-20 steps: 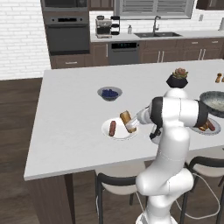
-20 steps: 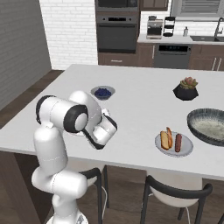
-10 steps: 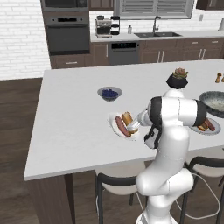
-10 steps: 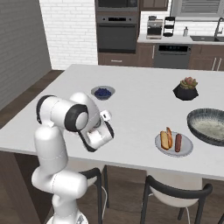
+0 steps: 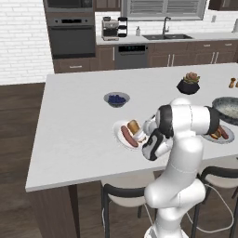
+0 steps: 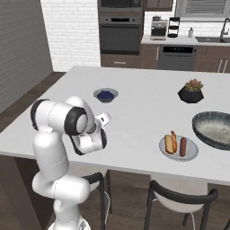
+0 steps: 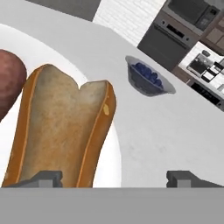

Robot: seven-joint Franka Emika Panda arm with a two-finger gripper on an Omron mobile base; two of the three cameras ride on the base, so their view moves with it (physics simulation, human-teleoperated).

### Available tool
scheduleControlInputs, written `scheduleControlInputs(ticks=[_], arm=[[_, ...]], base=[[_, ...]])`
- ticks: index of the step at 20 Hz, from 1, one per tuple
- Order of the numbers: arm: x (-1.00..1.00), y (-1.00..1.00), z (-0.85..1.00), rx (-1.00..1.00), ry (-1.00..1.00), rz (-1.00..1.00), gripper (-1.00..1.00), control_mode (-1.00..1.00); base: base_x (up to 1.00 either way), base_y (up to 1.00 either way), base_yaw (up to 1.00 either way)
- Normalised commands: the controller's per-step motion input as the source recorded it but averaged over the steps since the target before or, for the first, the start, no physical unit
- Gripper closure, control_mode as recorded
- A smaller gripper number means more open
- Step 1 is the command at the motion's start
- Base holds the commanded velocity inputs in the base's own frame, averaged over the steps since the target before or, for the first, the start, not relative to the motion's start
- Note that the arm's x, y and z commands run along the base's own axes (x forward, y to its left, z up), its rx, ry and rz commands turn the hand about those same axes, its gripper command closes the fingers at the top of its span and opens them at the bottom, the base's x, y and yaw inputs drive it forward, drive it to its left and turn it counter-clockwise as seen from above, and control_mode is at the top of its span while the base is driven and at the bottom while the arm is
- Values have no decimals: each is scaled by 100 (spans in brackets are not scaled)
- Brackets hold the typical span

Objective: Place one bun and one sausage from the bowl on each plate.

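Observation:
In the hand view a split bun lies on a white plate, with the end of a brown sausage to its left. My gripper is open just behind them; its left fingertip sits at the bun's near end and nothing is held. From the left base view this plate carries the sausage and bun, with my gripper at its right edge. A second plate holds a bun and a sausage. The wide dark bowl stands beside it.
A small grey bowl of blueberries sits behind the near plate, also ahead in the hand view. A black plant pot stands further back. Stools stand below the counter's front edge.
The bun went from the gripper above the plate to lying beside the sausage. My hand has drawn back toward the counter's front edge, and the fingers have opened.

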Motion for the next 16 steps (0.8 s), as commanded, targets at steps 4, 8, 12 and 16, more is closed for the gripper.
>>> scheduleControlInputs(ticks=[4,8,12,16], arm=[[-3,6,79,-2,30,1,-100,-100],[0,1,98,0,26,0,-100,-100],[2,0,99,0,28,0,-100,-100],[16,0,100,0,28,0,-100,-100]], base=[[0,0,0],[0,0,0],[0,0,0],[0,0,0]])
